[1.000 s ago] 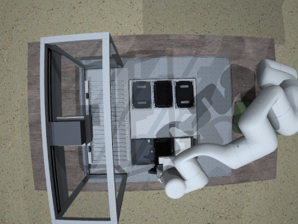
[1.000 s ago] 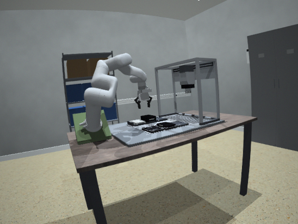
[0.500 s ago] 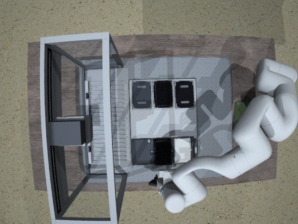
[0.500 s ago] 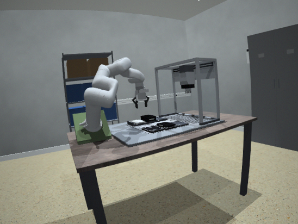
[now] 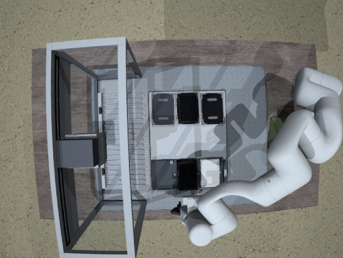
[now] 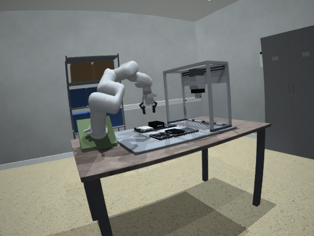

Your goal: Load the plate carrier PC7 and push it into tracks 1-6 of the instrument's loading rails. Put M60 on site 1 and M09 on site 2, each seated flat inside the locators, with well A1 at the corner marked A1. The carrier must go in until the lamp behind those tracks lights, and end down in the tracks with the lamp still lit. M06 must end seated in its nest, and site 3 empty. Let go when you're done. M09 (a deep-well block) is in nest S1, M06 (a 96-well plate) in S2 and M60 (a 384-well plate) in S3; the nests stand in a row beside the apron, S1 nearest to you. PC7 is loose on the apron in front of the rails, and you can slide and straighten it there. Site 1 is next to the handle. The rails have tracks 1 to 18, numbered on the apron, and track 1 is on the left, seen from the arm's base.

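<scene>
The plate carrier PC7 (image 5: 188, 174) lies on the apron in front of the rails' near-end tracks, with its handle (image 5: 225, 170) toward the arm. A white plate, M60 (image 5: 210, 173), sits on site 1 next to the handle. The black deep-well block M09 (image 5: 188, 174) sits on site 2, and it also shows in the side view (image 6: 156, 124). Site 3 (image 5: 163, 174) is bare. M06 (image 5: 188, 108) is in the middle nest; both outer nests (image 5: 163, 108) (image 5: 213, 108) are bare. My gripper (image 5: 179, 210) (image 6: 148, 108) is open and empty, high above the deck's edge, beside the carrier.
The instrument's frame (image 5: 91, 144) stands over the rails (image 5: 119, 141), with a dark head (image 5: 79, 151) hanging inside. The arm's base sits on a green pad (image 6: 95, 137). A shelf (image 6: 91, 86) stands behind the table.
</scene>
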`<state>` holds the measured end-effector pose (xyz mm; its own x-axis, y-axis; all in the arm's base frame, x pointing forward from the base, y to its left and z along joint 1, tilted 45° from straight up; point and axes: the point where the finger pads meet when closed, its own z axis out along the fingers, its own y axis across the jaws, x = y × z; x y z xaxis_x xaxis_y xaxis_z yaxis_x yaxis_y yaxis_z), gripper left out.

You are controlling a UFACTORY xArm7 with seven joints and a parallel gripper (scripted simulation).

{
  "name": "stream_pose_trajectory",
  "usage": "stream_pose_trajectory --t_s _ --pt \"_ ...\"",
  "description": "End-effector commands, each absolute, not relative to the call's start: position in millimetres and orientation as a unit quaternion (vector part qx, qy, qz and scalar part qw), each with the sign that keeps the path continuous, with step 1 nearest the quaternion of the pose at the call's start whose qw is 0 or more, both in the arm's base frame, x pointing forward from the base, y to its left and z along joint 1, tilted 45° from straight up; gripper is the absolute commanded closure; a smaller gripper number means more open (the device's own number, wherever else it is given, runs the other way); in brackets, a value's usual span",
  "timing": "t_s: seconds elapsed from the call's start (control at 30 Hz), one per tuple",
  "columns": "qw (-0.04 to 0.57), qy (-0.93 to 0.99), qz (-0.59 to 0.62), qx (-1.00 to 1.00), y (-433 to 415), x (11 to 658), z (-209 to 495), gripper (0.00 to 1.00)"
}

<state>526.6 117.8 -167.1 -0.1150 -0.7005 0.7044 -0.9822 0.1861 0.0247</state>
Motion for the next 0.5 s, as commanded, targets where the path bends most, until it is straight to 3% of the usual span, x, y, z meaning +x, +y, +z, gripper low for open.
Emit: stream_pose_trajectory --t_s 0.0,0.47 --pt "0.298 -0.709 0.235 0.595 116 527 -170 0.00" --pt "0.298 -0.709 0.235 0.595 103 524 -184 0.00"
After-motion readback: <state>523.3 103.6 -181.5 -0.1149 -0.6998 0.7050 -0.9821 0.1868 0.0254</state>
